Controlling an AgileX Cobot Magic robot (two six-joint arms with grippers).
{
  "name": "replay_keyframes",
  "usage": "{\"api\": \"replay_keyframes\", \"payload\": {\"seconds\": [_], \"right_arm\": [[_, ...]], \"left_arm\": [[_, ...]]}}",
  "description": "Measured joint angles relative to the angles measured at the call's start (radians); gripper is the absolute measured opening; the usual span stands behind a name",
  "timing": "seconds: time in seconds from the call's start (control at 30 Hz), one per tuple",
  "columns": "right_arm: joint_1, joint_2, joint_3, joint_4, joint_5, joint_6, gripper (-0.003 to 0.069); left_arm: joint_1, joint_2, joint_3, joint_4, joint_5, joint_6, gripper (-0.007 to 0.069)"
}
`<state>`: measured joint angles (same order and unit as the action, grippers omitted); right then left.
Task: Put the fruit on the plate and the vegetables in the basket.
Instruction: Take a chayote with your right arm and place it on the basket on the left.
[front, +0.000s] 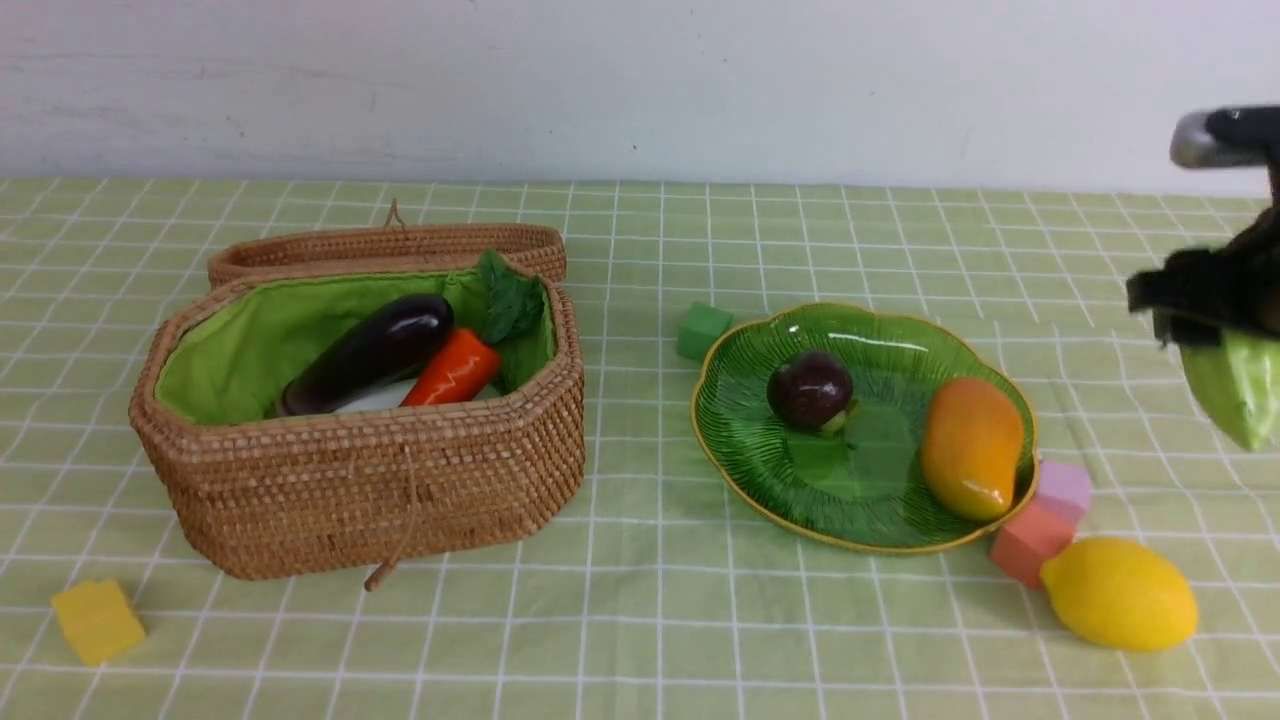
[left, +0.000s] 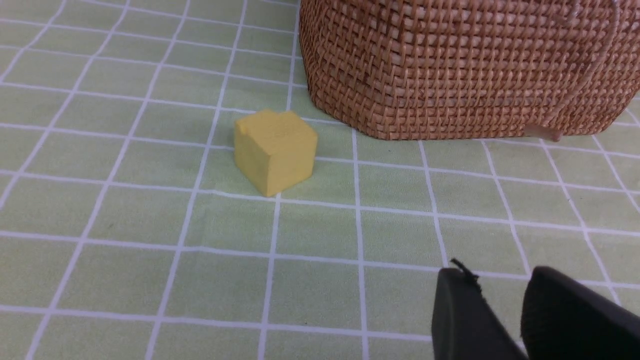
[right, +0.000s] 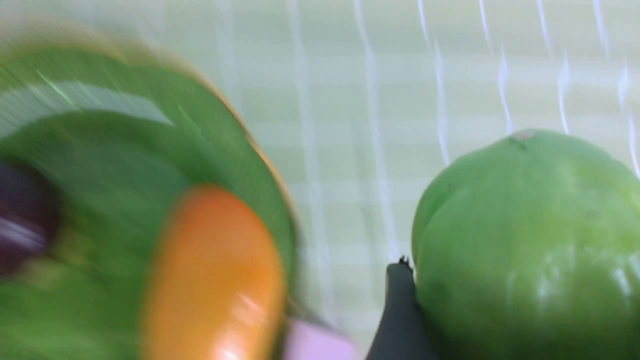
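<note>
Green-checked cloth covers the surface. Nearest, the lemon (front: 1119, 593) lies at about 5 o'clock of the plate (front: 745, 440), beside two foam cubes (front: 1045, 522). The right gripper (front: 1215, 310) hangs at the plate's 3 o'clock, clamped on the gourd (front: 1238, 385); the basket (front: 360, 490) lies far off toward 9 o'clock, with the plate between. The left gripper (left: 502, 312), narrow and empty, rests nearer the basket.

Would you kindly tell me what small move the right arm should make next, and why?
Probably carry the green gourd leftward toward the basket: the right gripper holds it lifted to the right of the plate, while the basket already contains eggplant and a red pepper.
</note>
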<state>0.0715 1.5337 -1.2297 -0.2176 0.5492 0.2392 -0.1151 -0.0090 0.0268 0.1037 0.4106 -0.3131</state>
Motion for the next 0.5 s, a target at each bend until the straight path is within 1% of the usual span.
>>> {"api": "replay_keyframes", "payload": {"seconds": [0.07, 0.17, 0.2, 0.27, 0.3, 0.33, 0.4, 0.5], "right_arm": [[0.054, -0.035, -0.008, 0.031, -0.066, -0.048, 0.0464], [0.195, -0.042, -0.073, 0.093, -0.115, -0.160, 0.0464], [0.229, -0.039, -0.087, 0.103, -0.119, -0.175, 0.0464], [0.358, 0.009, -0.193, 0.161, -0.131, -0.255, 0.0464], [0.377, 0.027, -0.213, 0.171, -0.133, -0.266, 0.0464], [0.439, 0.076, -0.299, 0.207, -0.135, -0.305, 0.0464], [0.519, 0.159, -0.412, 0.268, -0.134, -0.352, 0.0464], [0.591, 0.277, -0.558, 0.357, -0.114, -0.433, 0.0464]], "left_arm": [[0.000, 0.000, 0.000, 0.000, 0.000, 0.000, 0.0187], [0.000, 0.000, 0.000, 0.000, 0.000, 0.000, 0.0188], [0.000, 0.000, 0.000, 0.000, 0.000, 0.000, 0.0188], [0.000, 0.000, 0.000, 0.000, 0.000, 0.000, 0.0190], [0.000, 0.000, 0.000, 0.000, 0.000, 0.000, 0.0190], [0.000, 0.000, 0.000, 0.000, 0.000, 0.000, 0.0190], [0.000, 0.000, 0.000, 0.000, 0.000, 0.000, 0.0190], [0.000, 0.000, 0.000, 0.000, 0.000, 0.000, 0.0191]]}}
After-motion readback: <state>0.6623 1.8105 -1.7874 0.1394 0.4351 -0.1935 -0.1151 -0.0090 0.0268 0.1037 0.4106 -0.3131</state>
